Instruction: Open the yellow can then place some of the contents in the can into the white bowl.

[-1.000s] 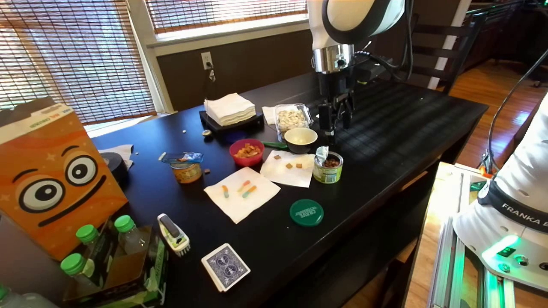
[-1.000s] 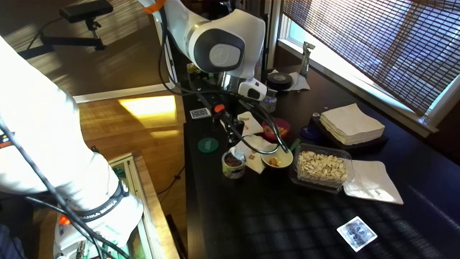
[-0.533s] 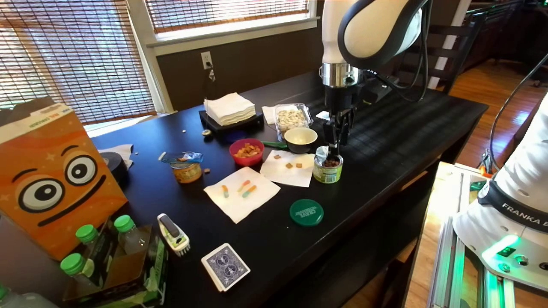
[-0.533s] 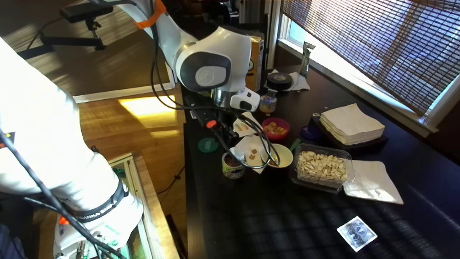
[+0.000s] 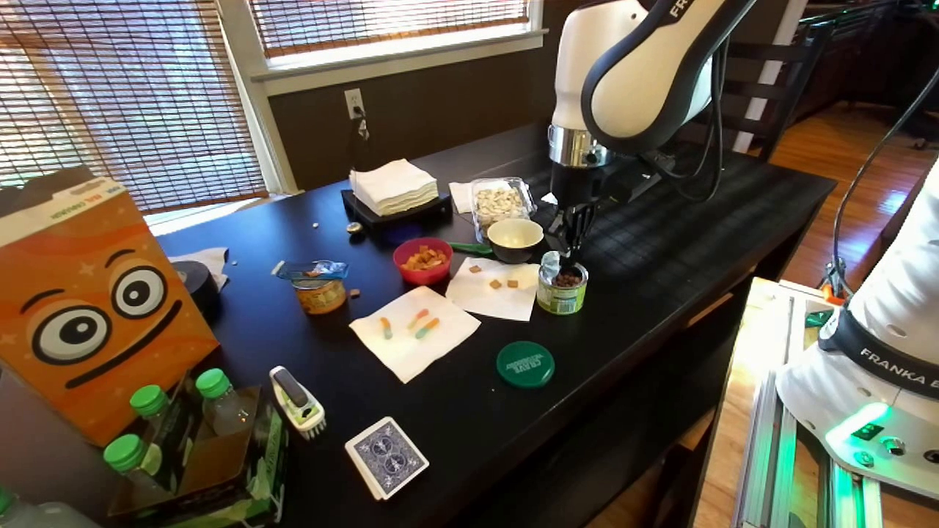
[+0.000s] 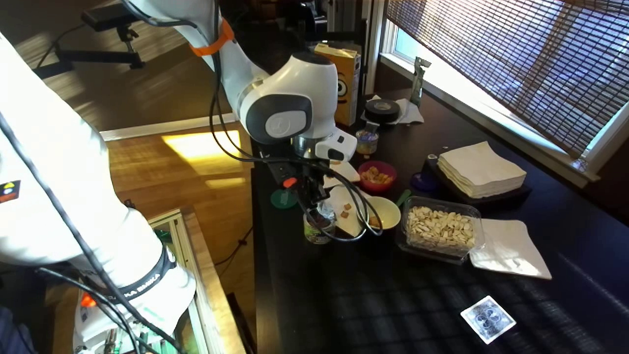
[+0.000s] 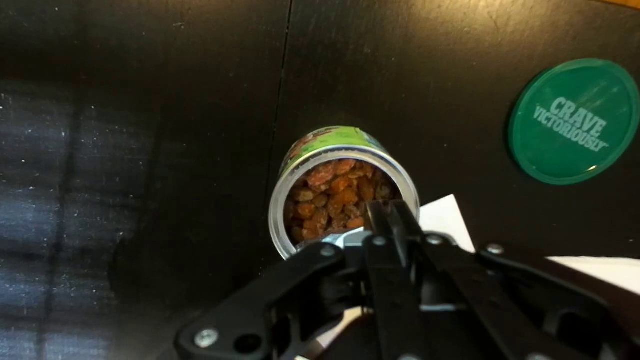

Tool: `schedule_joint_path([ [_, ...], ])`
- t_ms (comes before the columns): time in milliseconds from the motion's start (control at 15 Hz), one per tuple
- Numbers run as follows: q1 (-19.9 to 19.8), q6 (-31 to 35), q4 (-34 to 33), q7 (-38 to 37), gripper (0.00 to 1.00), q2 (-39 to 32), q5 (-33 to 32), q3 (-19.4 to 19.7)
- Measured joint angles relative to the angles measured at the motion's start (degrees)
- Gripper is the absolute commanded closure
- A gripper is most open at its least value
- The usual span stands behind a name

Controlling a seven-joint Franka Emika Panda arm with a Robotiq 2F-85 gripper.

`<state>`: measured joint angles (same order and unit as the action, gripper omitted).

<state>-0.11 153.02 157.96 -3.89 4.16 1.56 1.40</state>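
"Lining the table [image 5: 440, 411], left to right in an exterior view: green-capped bottles [image 5: 214, 385] in a carrier [image 5: 220, 458], a pink bowl [image 5: 423, 276] of orange-brown pieces [image 5: 425, 258], a clear box [image 5: 482, 229] of pale seeds [image 5: 500, 202], the white bowl [image 5: 516, 233] with tan bits [image 6: 375, 221] inside."

"And the yellow can [image 5: 561, 301]?"

"Near that bowl, to its right, open, holding brown morsels [image 7: 320, 205]. It stands upright, mouth up, axis vertical, foil [image 5: 551, 262] curling up at its rim."

"The gripper [image 7: 389, 206]?"

"At the can's mouth, fingers [image 7: 377, 217] pressed together or nearly so."
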Motion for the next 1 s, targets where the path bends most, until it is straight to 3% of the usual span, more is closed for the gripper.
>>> schedule_joint_path([
  [67, 0.0, 0.9, 0.0, -0.6, 0.76, -0.9, -0.1, 0.0],
  [333, -0.4, 3.2, 0.0, -2.6, 0.92, -4.1, -0.8, 0.0],
  [600, -0.5, 5.3, 0.0, -4.7, 0.90, -6.3, -1.8, 0.2],
  [1000, -0.5, 7.4, 0.0, -9.1, 0.77, -8.3, -6.1, 1.4],
])
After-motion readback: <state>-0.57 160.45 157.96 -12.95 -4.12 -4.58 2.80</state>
